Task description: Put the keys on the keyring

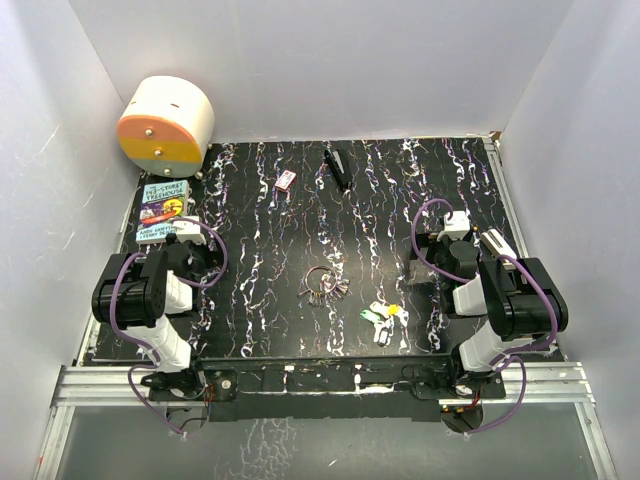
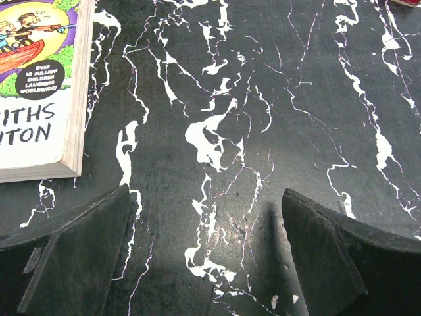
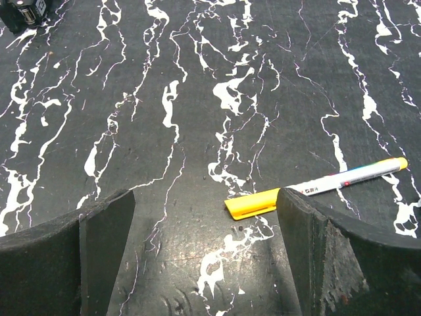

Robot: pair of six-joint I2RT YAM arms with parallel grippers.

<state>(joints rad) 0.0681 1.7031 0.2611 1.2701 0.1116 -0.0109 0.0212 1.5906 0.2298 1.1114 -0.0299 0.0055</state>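
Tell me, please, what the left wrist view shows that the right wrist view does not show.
Only the left wrist view shows a paperback book, lying flat at the upper left. Only the right wrist view shows a white pen with a yellow cap, lying on the right side. Both views share the black tabletop with white veins. The left claw and the right claw both stand open, with nothing between their fingers.

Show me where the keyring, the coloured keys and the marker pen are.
Keyring (image 1: pixel 331 290): top view, on its bunch of grey keys.
Coloured keys (image 1: pixel 369 314): top view, on the green head.
Marker pen (image 3: pixel 342 178): right wrist view, on its white barrel.
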